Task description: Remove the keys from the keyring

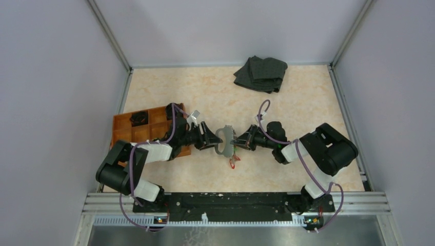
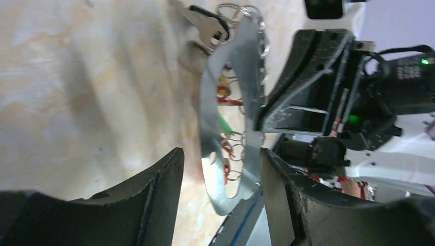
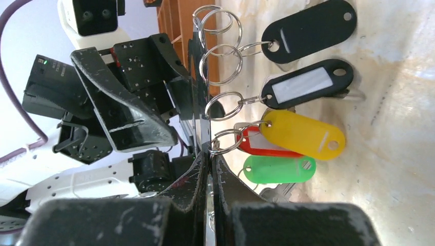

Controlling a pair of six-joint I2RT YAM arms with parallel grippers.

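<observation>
Top external: keyring (image 1: 224, 141) over the middle of the desk (image 1: 205, 97), keys (image 1: 233, 161) attached.
Orange tray (image 1: 156, 120) shows one black coil (image 1: 138, 118), no key. Left wrist: left pincer (image 2: 221, 152) spread, straddling the ring's end; ready to close on it. Right wrist: right pincer (image 3: 209, 157) pinching the ring's edge.
</observation>
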